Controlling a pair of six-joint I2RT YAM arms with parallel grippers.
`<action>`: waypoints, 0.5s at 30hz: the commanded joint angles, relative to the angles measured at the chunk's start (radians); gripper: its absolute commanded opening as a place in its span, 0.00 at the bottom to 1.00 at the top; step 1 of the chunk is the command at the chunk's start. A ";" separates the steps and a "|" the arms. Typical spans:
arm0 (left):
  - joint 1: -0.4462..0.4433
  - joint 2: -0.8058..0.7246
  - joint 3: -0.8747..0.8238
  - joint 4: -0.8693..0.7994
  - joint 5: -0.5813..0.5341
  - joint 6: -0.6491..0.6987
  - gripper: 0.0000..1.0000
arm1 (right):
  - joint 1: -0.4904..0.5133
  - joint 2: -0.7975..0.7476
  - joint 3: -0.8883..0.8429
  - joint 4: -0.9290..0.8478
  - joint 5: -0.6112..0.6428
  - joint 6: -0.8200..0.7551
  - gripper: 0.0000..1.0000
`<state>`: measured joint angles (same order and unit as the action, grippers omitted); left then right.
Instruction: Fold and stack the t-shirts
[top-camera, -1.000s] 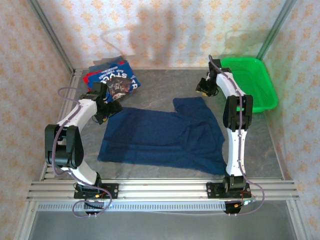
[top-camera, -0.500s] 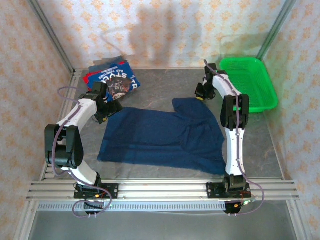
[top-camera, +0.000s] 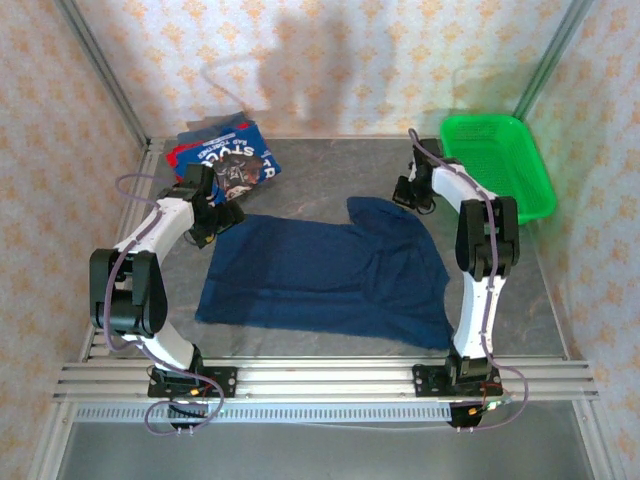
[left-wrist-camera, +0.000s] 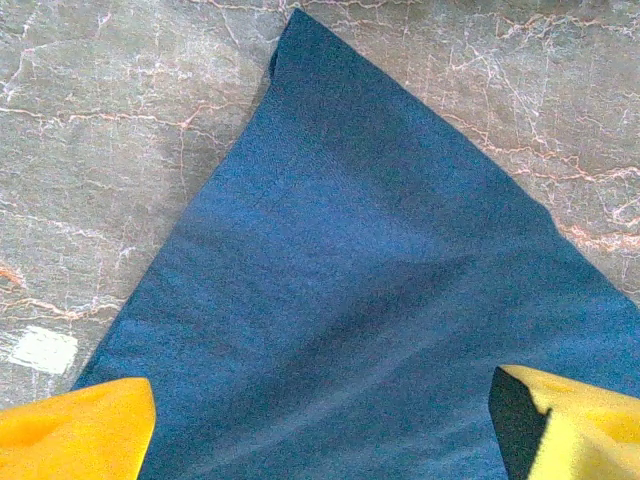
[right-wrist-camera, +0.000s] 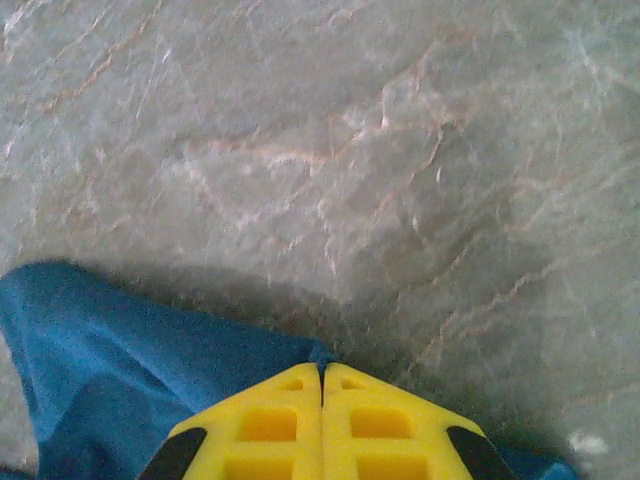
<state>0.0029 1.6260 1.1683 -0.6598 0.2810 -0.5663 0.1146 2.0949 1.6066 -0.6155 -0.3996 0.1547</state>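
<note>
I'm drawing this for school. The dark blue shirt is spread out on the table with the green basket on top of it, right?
No. The dark blue shirt is spread out on the table, but the green basket sits beside it at the far right corner, not touching it. The top external view shows this.

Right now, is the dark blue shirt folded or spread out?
Spread out: the navy shirt lies flat across the table, one sleeve pinched in the right gripper.

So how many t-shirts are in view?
4: a navy shirt spread mid-table, a folded blue one stacked on a red one and a dark grey-blue one far left; more may hide underneath.
</note>
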 joint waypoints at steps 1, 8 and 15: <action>0.009 0.017 -0.014 0.018 -0.011 0.017 0.88 | 0.023 -0.063 -0.064 0.057 0.020 -0.038 0.04; 0.009 0.024 -0.018 0.017 -0.015 0.017 0.88 | 0.056 -0.151 -0.214 0.067 -0.003 -0.039 0.08; 0.010 0.039 -0.022 0.017 -0.018 0.017 0.88 | 0.059 -0.224 -0.313 0.077 -0.099 -0.060 0.35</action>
<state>0.0029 1.6512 1.1545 -0.6552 0.2810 -0.5663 0.1734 1.9293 1.3132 -0.5583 -0.4484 0.1165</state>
